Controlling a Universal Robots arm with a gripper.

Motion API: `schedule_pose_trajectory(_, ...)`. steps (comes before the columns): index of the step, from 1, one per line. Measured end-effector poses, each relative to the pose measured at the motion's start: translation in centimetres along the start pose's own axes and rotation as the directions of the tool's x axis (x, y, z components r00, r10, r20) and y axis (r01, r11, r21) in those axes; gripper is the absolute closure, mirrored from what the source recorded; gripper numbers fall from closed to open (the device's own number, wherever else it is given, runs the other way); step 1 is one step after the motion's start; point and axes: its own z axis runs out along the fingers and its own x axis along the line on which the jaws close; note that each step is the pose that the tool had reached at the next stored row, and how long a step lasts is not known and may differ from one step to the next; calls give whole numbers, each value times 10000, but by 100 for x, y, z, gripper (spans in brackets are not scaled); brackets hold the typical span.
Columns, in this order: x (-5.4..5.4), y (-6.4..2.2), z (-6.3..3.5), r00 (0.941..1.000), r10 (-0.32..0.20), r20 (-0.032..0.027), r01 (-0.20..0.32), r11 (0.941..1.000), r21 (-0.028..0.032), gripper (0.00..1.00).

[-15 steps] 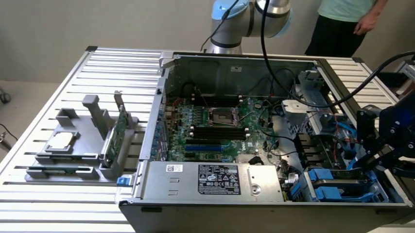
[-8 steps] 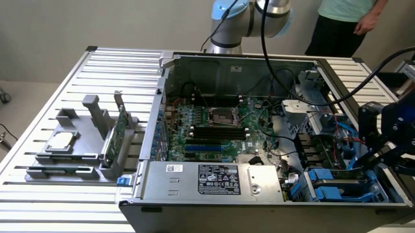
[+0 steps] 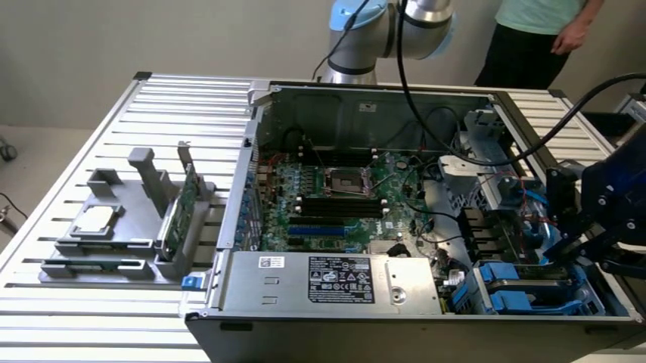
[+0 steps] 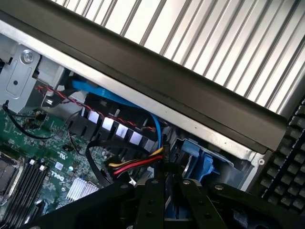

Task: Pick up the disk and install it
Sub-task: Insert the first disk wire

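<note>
One arm, one pincer (image 3: 568, 246), hanging over the open computer case (image 3: 404, 85) at its drive-bay end, the case's end on the exterior view's right. Pincer state: clenched, the two black fingers (image 4: 151, 202) standing close with a black plug between them. I take the plug for the end of the red-yellow cable bundle; no disk is held. So the cable's end lies between the fingertips, and its wires run off to the left in the wrist view. Just past the fingertips, inside the case wall, sits a blue plastic bay fitting (image 4: 202, 161), beside the red-yellow cable bundle (image 4: 138, 164). Count: no disk in the fingers; at least two blue bay fronts (image 3: 517, 280) inside the case. Outside the case, on the slatted desk (image 3: 60, 151), one grey fixture (image 3: 121, 240) carries one silver chip (image 3: 96, 219) and one green card (image 3: 183, 215). One person (image 3: 535, 38) stands beyond the case.
</note>
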Motion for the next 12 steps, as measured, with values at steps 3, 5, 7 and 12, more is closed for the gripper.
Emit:
schedule_pose_trajectory(3, 11, -54, -1, 10000, 0, 11, 0, 10000, 5, 84)
schedule_pose_trajectory(5, 20, -78, -2, 10000, -1, 74, 1, 10000, 37, 84)
schedule_pose_trajectory(7, 21, -83, -2, 9999, 16, 150, -18, 9999, 103, 84)
schedule_pose_trajectory(12, 22, -85, -1, 9992, 141, 383, -153, 9994, 296, 84)
